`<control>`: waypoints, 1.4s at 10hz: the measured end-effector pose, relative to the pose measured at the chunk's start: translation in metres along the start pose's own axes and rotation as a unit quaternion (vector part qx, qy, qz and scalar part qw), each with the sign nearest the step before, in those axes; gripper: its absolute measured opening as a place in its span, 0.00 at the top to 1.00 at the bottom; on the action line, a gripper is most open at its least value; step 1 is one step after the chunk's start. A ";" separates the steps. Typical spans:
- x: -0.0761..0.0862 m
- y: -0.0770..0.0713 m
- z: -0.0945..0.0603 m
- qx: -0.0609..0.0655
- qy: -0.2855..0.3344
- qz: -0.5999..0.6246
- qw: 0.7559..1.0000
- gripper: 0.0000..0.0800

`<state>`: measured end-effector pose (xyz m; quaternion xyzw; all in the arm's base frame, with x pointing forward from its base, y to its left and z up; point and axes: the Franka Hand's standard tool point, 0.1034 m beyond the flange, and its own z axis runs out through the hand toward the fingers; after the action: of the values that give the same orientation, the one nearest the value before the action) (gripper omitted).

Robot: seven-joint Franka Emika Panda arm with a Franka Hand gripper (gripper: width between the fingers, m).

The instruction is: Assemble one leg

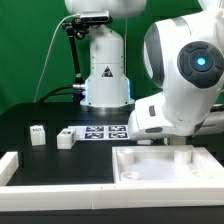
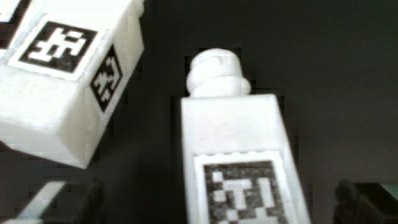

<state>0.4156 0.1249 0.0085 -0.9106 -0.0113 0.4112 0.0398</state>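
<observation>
In the wrist view a leg (image 2: pixel 231 140) lies on the black table, a white post with a rounded screw tip (image 2: pixel 215 70) and a tag mark (image 2: pixel 240 186) on its face. My gripper (image 2: pixel 214 203) is open. Its dark fingertips (image 2: pixel 64 201) stand on either side of this leg with gaps, not touching it. A second leg (image 2: pixel 71 75) with tag marks lies close beside it, tilted. In the exterior view the arm's bulk (image 1: pixel 180 85) hides the gripper and these legs. Two more legs (image 1: pixel 37 133) (image 1: pixel 66 138) stand at that view's left.
The marker board (image 1: pixel 104 132) lies in front of the robot base. The large flat white panel with rimmed edges (image 1: pixel 165 168) sits at the front right of the exterior view. A long white rail (image 1: pixel 50 186) runs along the front.
</observation>
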 end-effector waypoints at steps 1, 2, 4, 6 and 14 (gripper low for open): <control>0.000 0.000 0.000 0.000 0.000 0.000 1.000 0.20; 0.000 0.000 0.000 0.000 0.000 0.000 1.000 0.20; 0.000 0.000 0.000 0.000 0.000 0.000 1.000 0.63; 0.000 0.000 0.000 0.000 0.000 0.000 1.000 0.64; -0.034 -0.001 -0.054 -0.002 -0.020 -0.024 1.000 0.64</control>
<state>0.4335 0.1210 0.0691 -0.9017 -0.0346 0.4284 0.0472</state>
